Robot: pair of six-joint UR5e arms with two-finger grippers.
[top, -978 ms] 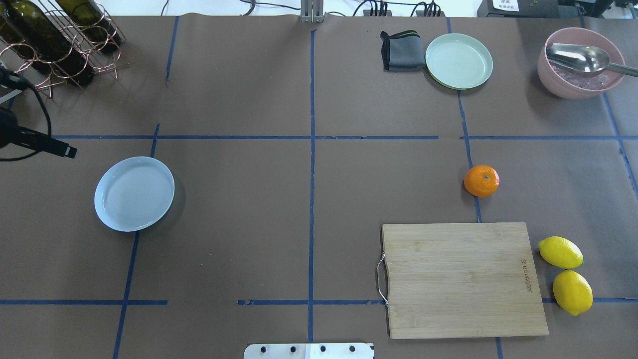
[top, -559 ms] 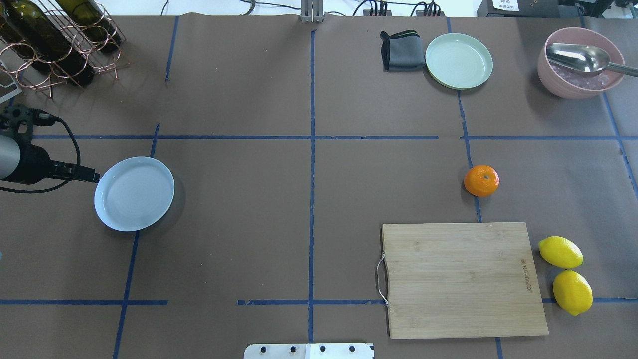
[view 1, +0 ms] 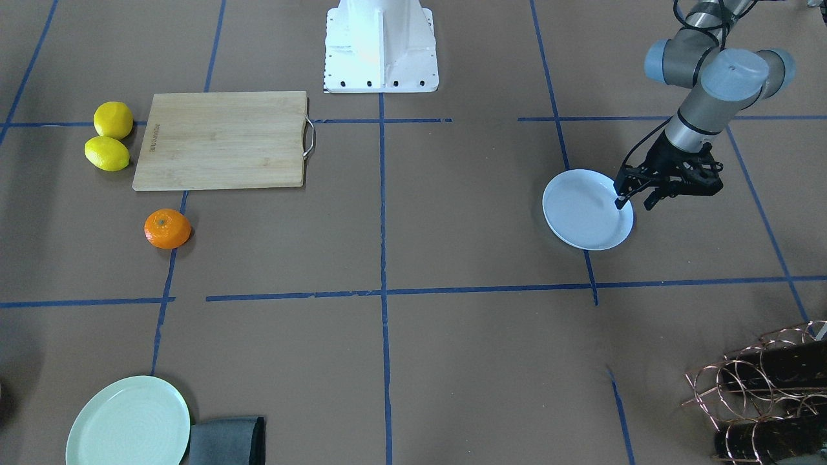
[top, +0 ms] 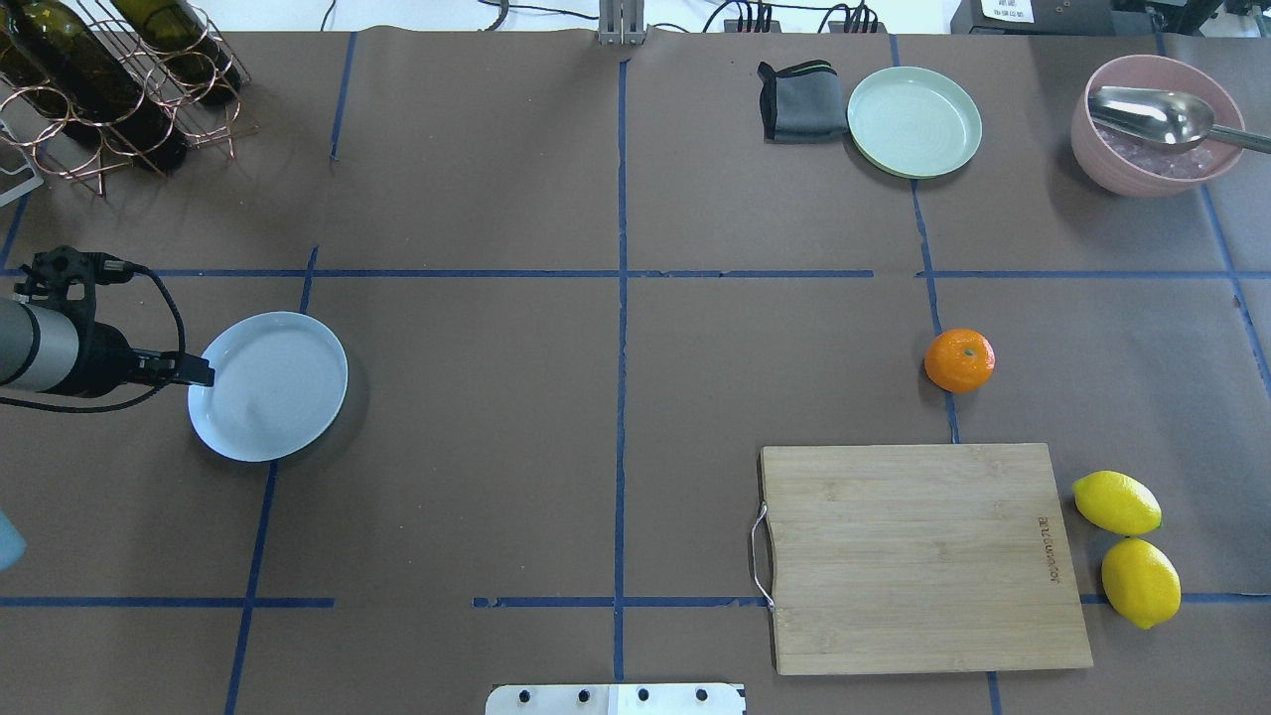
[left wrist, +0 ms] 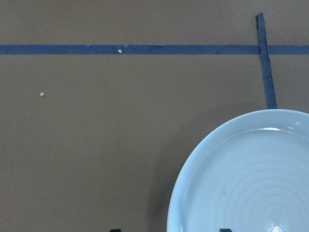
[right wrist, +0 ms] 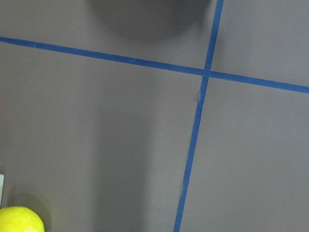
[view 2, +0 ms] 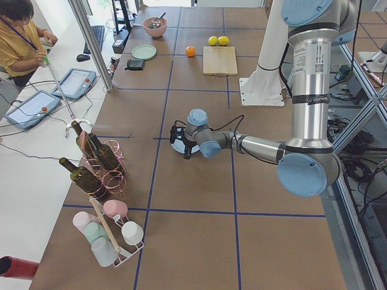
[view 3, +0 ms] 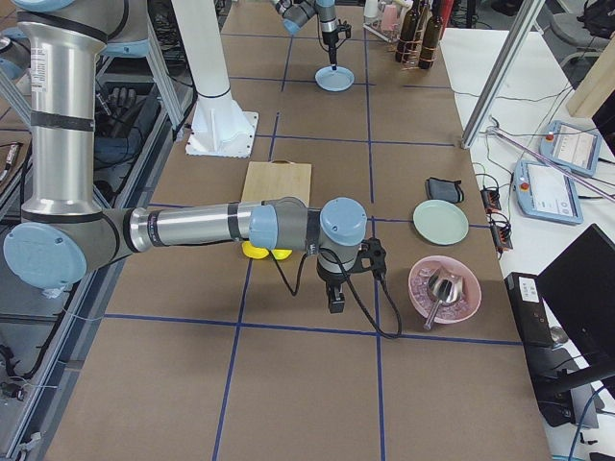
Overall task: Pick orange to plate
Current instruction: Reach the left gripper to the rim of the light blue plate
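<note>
The orange [top: 959, 359] lies alone on the brown table at the right, just beyond the cutting board, also seen in the front view [view 1: 167, 228]. The white, faintly bluish plate [top: 273, 392] sits at the left and holds nothing. My left gripper [view 1: 636, 201] is open at the plate's outer rim; in the left wrist view the plate [left wrist: 251, 179] fills the lower right, with one fingertip inside its rim and one outside. My right gripper [view 3: 334, 305] shows only in the exterior right view, hanging over the table near the pink bowl, so I cannot tell its state.
A wooden cutting board [top: 923, 556] lies at the front right with two lemons [top: 1116, 501] beside it. A mint-green plate [top: 914, 121], a grey cloth [top: 799, 101] and a pink bowl with a spoon [top: 1157, 124] stand at the back right. A copper wine rack [top: 109, 79] is back left.
My left arm has swung in from the table's left edge toward the plate, and its gripper now reaches the plate's rim. The orange and plate have not moved.
</note>
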